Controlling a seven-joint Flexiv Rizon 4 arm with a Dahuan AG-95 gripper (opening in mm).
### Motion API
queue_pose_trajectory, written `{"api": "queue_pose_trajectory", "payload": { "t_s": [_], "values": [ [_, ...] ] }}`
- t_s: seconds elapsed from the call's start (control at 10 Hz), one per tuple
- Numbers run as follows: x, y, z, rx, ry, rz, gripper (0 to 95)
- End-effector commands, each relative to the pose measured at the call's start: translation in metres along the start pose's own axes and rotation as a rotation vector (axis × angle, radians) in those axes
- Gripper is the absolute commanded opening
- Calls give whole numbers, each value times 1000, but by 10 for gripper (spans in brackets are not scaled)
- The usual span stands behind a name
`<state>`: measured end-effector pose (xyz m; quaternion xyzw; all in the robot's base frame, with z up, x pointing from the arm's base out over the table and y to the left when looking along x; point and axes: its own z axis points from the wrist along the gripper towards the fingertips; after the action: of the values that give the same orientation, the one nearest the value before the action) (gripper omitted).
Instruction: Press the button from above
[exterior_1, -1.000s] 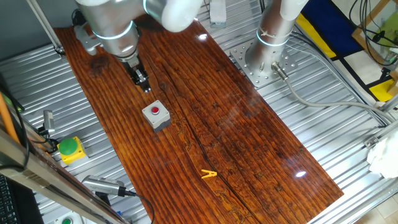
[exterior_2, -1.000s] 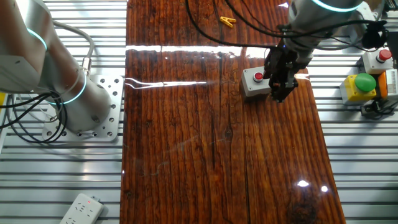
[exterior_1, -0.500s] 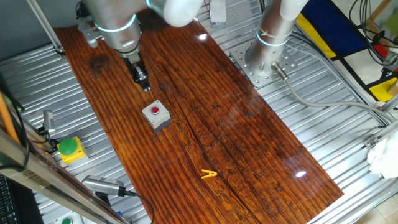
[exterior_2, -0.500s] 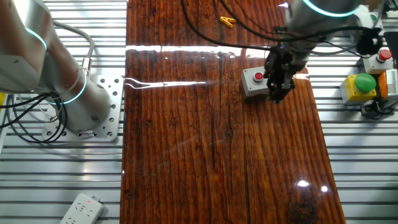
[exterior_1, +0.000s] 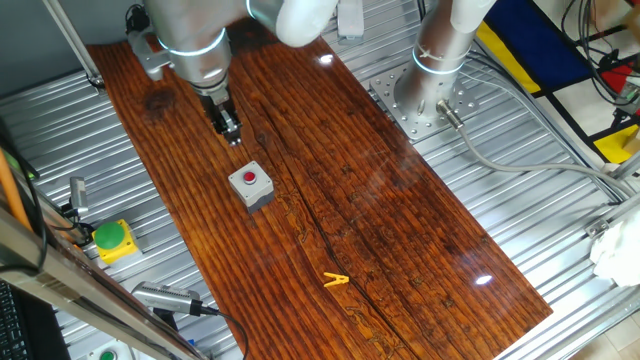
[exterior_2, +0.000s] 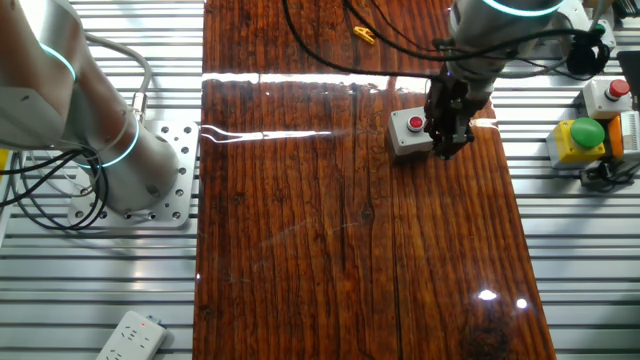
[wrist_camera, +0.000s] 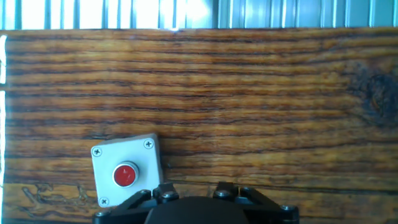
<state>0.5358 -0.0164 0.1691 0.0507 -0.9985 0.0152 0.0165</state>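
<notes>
Red push-button (exterior_1: 250, 179) sits in its grey box (wrist_camera: 127, 170) on the wooden tabletop (exterior_1: 380, 220); the gripper (exterior_1: 230, 130) hovers beside it, not above; its fingers are parted; centre over the cap, then descend straight.

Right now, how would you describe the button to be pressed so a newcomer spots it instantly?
Find the long dark wooden board on the metal table. Near the gripper sits a small grey square box with a round red button on top. The other red-capped box and the green button on a yellow box lie off the board.
</notes>
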Motion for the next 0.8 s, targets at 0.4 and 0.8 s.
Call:
{"api": "queue_pose_trajectory", "payload": {
  "t_s": [0.4,0.8],
  "values": [
    [-1,0,1,-12,-16,20,570],
    [-1,0,1,-43,-24,44,570]
  ]
}}
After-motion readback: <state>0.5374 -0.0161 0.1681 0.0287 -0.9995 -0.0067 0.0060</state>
